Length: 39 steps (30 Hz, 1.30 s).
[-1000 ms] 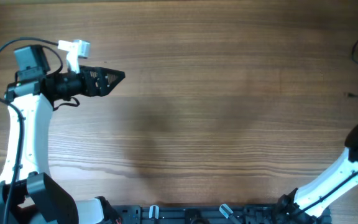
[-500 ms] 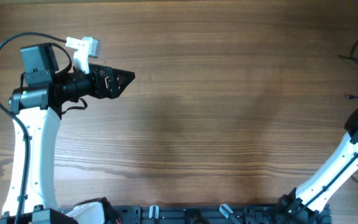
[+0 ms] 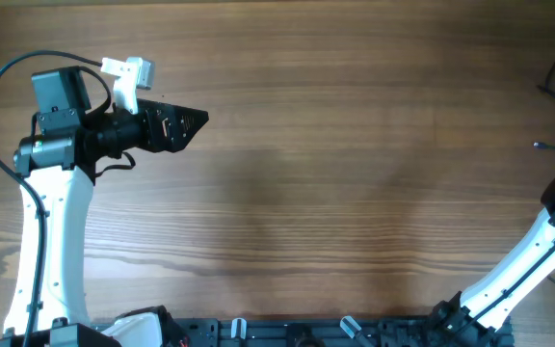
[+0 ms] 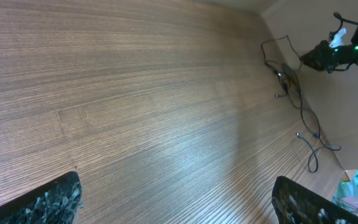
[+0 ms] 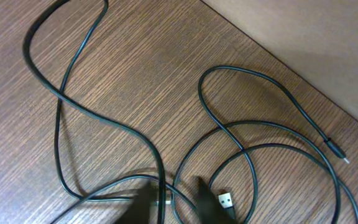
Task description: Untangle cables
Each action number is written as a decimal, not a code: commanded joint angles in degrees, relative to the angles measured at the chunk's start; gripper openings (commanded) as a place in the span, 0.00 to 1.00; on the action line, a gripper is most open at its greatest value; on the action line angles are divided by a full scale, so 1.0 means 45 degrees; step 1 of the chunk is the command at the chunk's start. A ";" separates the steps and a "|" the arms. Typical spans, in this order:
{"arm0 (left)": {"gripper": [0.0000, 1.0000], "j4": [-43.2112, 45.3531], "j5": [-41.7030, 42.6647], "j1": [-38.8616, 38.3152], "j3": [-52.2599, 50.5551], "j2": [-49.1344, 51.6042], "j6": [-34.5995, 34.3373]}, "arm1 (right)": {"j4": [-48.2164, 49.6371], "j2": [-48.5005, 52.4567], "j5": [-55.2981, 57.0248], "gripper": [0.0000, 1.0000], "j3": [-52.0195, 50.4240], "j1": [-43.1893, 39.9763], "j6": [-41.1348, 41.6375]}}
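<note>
Cables (image 5: pixel 57 137): loose loops of thin black cord at the far right edge of the desk (image 3: pixel 335 193), not bundled, strands crossing in a few spots.
Lie of the run: the spread goes along the desk's right edge, far to near; the loops fan inward from it.
Right end effector (image 5: pixel 173 202): directly above the loops, tips pointing down at them. Jaws a little apart, gap wider than a cord. One strand passes between the tips, but nothing looks clamped.
Left end effector (image 3: pixel 186 123): jaws fully apart, empty, over bare wood at the left. It points across the desk towards the cords, well apart from them.
Nearer arm: the right, clearly. My read is that any next pick is its job, and a strand that crosses another is the likely target.
Plugs: flat plug (image 5: pixel 226 200) just beside the right tips; small plug (image 5: pixel 334 149) out near the desk edge.
Right wrist view only: shows crossings and plug ends up close.
Overhead: catches only a sliver of cord at the right border; right end effector out of frame.
Left wrist view: shows the whole run along the edge from afar, the right arm over it.
</note>
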 commanded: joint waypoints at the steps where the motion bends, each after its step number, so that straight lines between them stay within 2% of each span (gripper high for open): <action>1: 1.00 0.0049 -0.0015 -0.0044 -0.0049 -0.0223 -0.0117 | -0.0010 0.0170 -0.1020 1.00 0.0359 0.0034 0.0073; 8: 1.00 0.0607 -0.0112 -0.0180 -0.0049 -0.0219 -0.0117 | -0.0607 -0.1297 -0.1481 1.00 0.0505 0.0656 0.0364; 14: 1.00 0.0729 -0.1326 -0.0651 -0.0049 -0.0219 -0.0053 | -0.3473 -0.1598 -0.0466 1.00 0.0505 0.1506 0.2331; 17: 1.00 0.0865 -0.1409 -0.0646 -0.0049 -0.0219 0.0223 | -0.4988 -0.2001 0.0976 1.00 0.0505 0.1802 0.2943; 19: 1.00 0.0957 -0.1685 -0.0646 -0.0049 -0.0219 0.0214 | -0.5892 -0.2623 0.1719 1.00 0.0505 0.1933 0.3580; 26: 1.00 0.0957 -0.3152 -0.0646 -0.0049 -0.0219 -0.0253 | -0.8184 -0.5382 0.1783 1.00 0.0500 0.1967 0.4299; 33: 1.00 0.0947 -0.3249 -0.0646 -0.0049 -0.0223 -0.0257 | -1.0652 -0.7465 0.3915 1.00 0.0500 0.1962 0.6275; 39: 1.00 0.0957 -0.3259 -0.0651 -0.0049 -0.0223 -0.0262 | -1.0613 -0.9350 0.3240 1.00 0.0437 0.1967 0.5605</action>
